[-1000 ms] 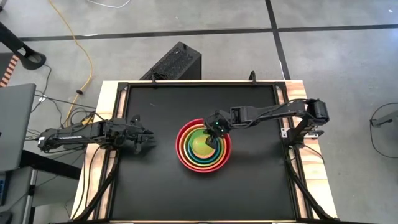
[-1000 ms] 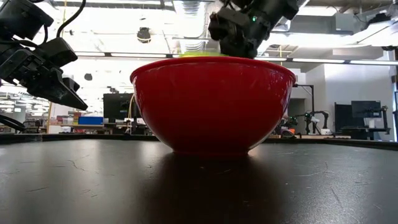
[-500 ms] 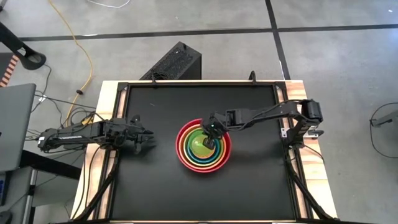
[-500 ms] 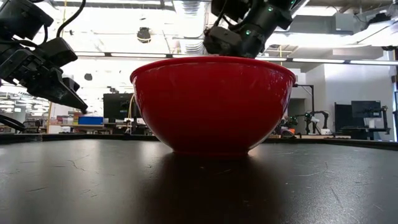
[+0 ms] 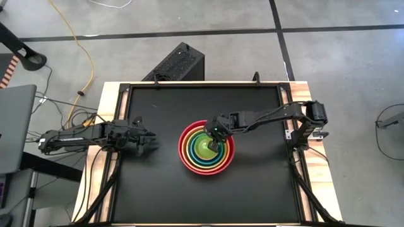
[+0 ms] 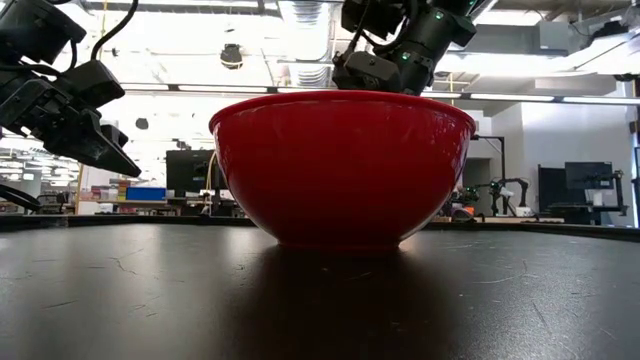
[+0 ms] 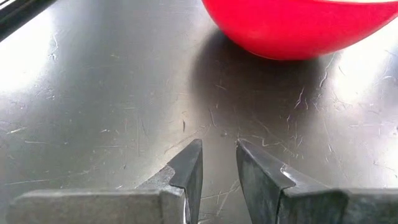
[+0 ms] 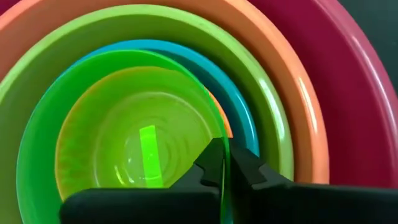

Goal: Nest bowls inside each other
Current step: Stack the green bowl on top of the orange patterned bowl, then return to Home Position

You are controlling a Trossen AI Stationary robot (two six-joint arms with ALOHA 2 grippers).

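A stack of nested bowls stands mid-table, the red-pink bowl [image 5: 184,151] outermost, then orange [image 8: 273,74], lime green [image 8: 37,81] and teal blue [image 8: 245,118]. The small bright green bowl [image 8: 124,146] is in the middle of the nest, with my right gripper [image 8: 225,163] shut on it. In the low view only the red bowl's wall [image 6: 340,170] shows, with my right gripper [image 6: 380,72] just above its rim. My left gripper [image 5: 151,137] waits near the table's left edge, its fingers slightly apart [image 7: 217,163] and nothing between them. My right gripper pinches the small green bowl's rim [image 8: 219,134] on the side toward the table's right, one finger inside the bowl and one outside. The fingers slant down from the right. The bowl is upright inside the nest; whether its bottom rests there I cannot tell.
The black table top [image 5: 252,183] has a raised frame along its edges. A black box [image 5: 180,63] stands on the floor beyond the far edge, and cables [image 5: 82,57] lie on the floor to the left.
My right gripper has gone down into the nest with the small green bowl and tipped a little steeper. The bowl's rim, which showed above the red bowl's rim in the low view, has sunk out of sight behind it.
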